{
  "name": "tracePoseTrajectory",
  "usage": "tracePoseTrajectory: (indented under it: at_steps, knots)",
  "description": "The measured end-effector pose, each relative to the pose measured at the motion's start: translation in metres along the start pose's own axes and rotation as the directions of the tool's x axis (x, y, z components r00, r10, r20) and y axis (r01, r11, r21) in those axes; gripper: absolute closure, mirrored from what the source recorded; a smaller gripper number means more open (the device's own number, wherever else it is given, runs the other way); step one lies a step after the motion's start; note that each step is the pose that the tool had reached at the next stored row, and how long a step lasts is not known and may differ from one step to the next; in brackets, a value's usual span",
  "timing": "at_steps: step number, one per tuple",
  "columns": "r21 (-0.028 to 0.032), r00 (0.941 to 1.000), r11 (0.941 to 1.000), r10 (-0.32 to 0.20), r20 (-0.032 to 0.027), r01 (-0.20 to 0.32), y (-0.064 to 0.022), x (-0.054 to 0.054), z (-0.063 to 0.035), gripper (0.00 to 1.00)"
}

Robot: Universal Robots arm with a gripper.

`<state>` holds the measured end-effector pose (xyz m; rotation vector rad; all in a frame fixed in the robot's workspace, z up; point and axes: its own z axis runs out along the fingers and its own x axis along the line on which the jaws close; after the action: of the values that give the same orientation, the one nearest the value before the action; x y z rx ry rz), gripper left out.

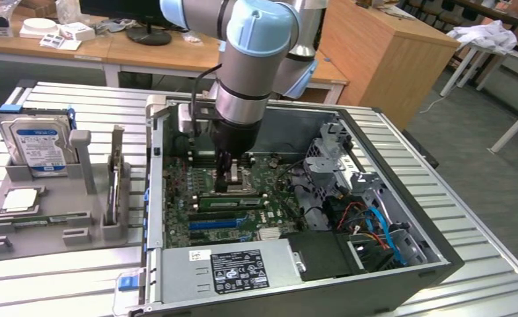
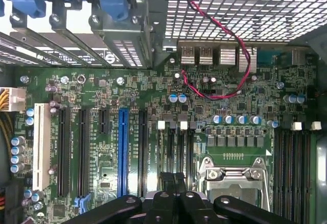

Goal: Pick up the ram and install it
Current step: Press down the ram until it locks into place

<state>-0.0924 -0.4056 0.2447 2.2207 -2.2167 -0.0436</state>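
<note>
The ram [image 1: 230,200], a long, thin green circuit-board stick, lies along the bank of black memory slots on the green motherboard [image 1: 184,198] inside the open dark-grey computer case [image 1: 435,261]. It sits between the long blue expansion slot [image 1: 213,224] and the silver metal processor socket [image 2: 235,178]. Whether it is fully seated in its slot cannot be told. Inside the case, straight above the ram, hangs the black gripper [image 1: 226,183] on the silver and light-blue robot arm [image 1: 250,59]. It is clenched with its fingers together and nothing showing between them, and its tip is very near the ram, though contact cannot be judged. In the wrist view the gripper [image 2: 174,199] hangs over the same slot bank, with the blue expansion slot [image 2: 122,152] just beside that bank and a thin red and black twisted wire [image 2: 225,55] looping across the board. At the near end of the case lies a silver power supply box [image 1: 232,267] with a black label. The case stands on a ribbed metal table [image 1: 56,290]. Beside the case, toward the exterior view's left, a grey plastic holder tray [image 1: 39,241] carries an upright silver hard drive [image 1: 39,142] in a blue frame.
</note>
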Motion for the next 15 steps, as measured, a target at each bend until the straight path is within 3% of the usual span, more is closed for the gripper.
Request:
tracePoseTrajectory:
  at_steps: [15]
  knots:
    - [0.0000,1.0000,1.0000,0.000,0.0000,0.000,0.0007,0.0026,0.0015,0.89]
